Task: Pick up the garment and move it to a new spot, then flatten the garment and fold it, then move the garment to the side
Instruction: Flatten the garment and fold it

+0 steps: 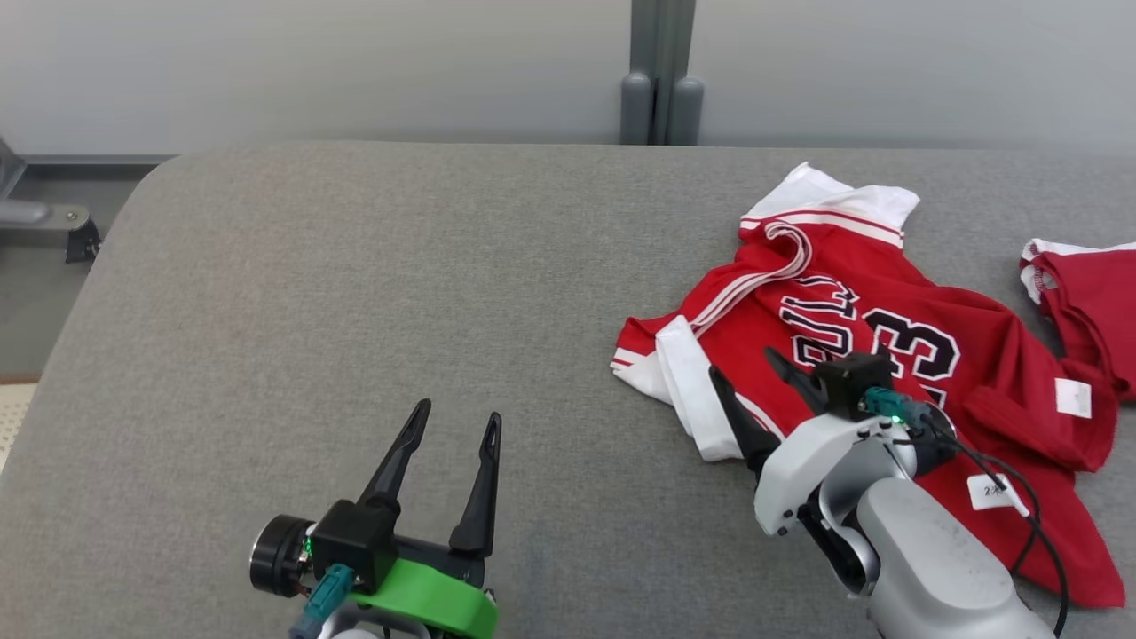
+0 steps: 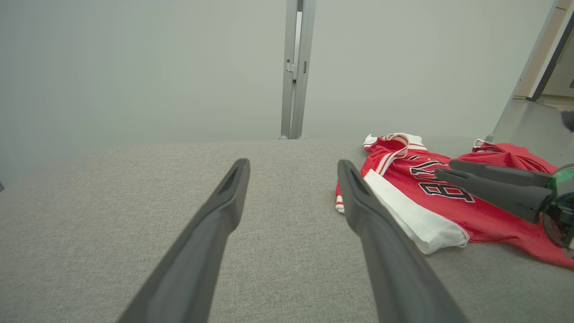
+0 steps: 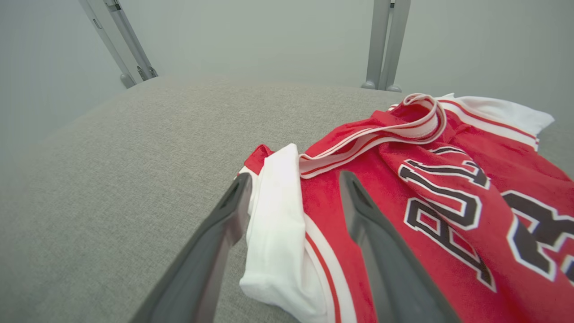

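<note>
My right pincer (image 1: 741, 362) has its two fingers wide apart and holds nothing. It hangs over the near left edge of the garment (image 1: 1003, 373), a red shirt with white trim and black letters and numbers. From my right wrist I see a thick white fold (image 3: 278, 233) of the shirt lying between the two fingers (I cannot tell if the tips touch the cloth). The garment lies crumpled on the right side of the table (image 1: 355, 266), which has a grey cloth top. A small white tag (image 1: 1072, 397) sits on the shirt's far right part. Just past that, at the edge of the head view, lies another red piece of clothing (image 1: 1092, 293). My left pincer (image 1: 459, 410) is spread open too, with nothing in it. It hovers over the grey top, well apart from the garment, fingers pointing away from me. Behind the table stands a grey post (image 1: 661, 80) against a pale wall.
</note>
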{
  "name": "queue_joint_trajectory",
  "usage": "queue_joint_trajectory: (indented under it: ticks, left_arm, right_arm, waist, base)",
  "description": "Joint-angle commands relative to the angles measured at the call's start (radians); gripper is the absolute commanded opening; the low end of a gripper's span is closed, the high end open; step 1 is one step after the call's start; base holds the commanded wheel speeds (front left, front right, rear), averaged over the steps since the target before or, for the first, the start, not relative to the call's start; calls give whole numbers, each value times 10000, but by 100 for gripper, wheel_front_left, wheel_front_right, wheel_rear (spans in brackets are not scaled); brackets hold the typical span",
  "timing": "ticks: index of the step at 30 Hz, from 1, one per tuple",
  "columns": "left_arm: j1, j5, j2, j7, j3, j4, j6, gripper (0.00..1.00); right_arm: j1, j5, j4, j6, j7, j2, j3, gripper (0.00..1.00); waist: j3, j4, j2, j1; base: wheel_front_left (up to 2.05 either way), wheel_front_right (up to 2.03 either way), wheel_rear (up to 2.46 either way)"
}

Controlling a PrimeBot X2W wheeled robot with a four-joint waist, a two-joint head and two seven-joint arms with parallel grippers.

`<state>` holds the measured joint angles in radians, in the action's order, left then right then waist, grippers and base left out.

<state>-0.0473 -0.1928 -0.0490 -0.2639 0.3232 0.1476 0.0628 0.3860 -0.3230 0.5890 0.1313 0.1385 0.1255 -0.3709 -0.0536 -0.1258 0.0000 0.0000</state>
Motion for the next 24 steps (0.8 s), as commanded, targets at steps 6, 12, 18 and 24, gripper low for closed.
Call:
queue_joint_trajectory:
  ticks: [6,12,18,24]
  left_arm:
    - [-307,-143,-32,0,189,78,-88,100]
    - [-325,-210,-30,0,280,102,-107,100]
    - [-340,-247,-30,0,378,91,-168,100]
    - [-431,-258,-30,0,419,143,-238,100]
  right_arm:
    - [1188,-408,1673,-9,56,264,-207,100]
    - [1797,-526,2805,-9,415,364,-625,100]
    - [2218,-506,3701,-10,703,325,-956,78]
    - [2566,-710,3963,-9,980,62,-1312,0]
  waist:
    - [-781,-1440,0,0]
    - [-903,-1842,0,0]
    - [-979,-1948,0,0]
    - [-935,-1874,0,0]
  base:
    - [0,0,0]
    - [0,0,0]
    - [0,0,0]
    - [0,0,0]
